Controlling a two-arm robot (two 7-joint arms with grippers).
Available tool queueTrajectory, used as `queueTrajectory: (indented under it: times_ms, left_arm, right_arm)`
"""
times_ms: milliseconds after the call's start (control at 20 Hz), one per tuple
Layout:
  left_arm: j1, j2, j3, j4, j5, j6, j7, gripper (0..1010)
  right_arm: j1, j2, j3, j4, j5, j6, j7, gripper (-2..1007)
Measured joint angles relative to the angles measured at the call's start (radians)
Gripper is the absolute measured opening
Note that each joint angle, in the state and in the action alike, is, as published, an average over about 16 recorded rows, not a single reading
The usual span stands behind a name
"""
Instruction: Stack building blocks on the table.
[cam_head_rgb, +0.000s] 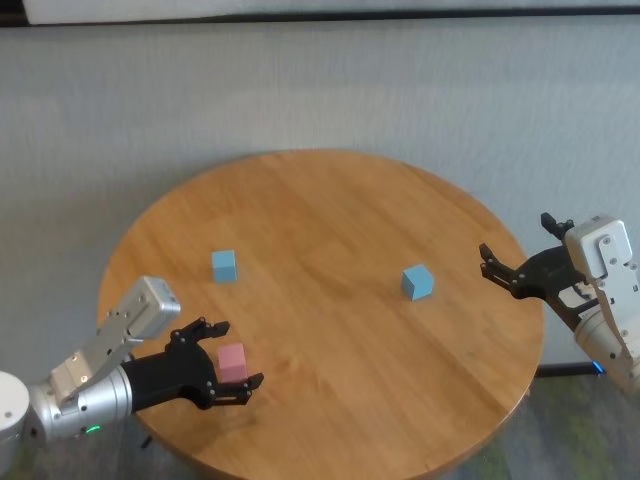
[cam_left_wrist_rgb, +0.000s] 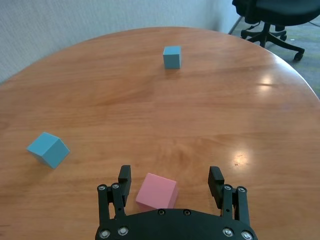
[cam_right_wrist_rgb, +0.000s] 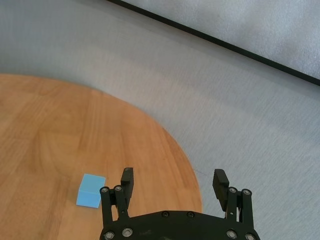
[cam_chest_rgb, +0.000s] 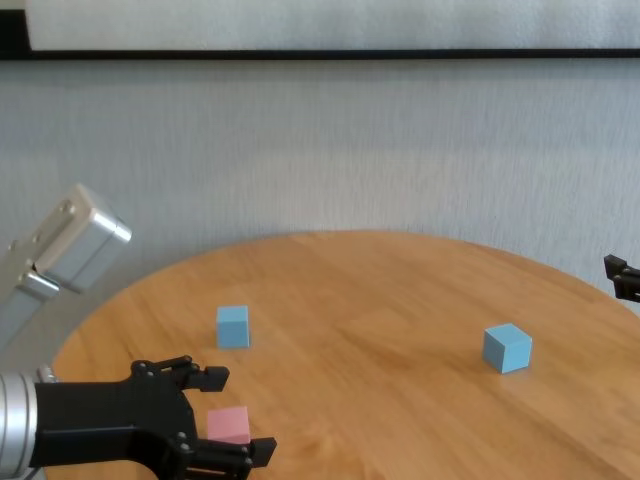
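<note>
Head looks down, chest looks low across the table (cam_head_rgb: 330, 300), both sharing it.

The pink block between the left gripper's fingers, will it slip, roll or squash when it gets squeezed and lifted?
The pink block has flat faces and square edges, so it should sit still rather than roll. Its matte sides probably give the open left gripper decent hold. It looks light for its size, maybe foam, so it might give slightly; hardness cannot be told.

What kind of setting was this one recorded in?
Probably an office or lab room: a round wood-grain table on green-patched grey carpet, a black wheeled office chair beside it, and small pink and blue foam-like cubes.
</note>
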Motion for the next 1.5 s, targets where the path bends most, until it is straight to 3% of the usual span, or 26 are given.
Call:
queueTrajectory:
  times_ms: [650, 1500]
  left_arm:
    - [-0.009, -0.032, -0.011, 0.062, 0.017, -0.005, -0.027, 1001]
    - [-0.015, -0.055, -0.013, 0.099, 0.035, -0.004, -0.034, 954]
  right_arm:
    - [0.0, 0.0, 0.0, 0.0, 0.0, 0.0, 0.0, 1000]
    - [0.0, 0.0, 0.0, 0.0, 0.0, 0.0, 0.0, 1000]
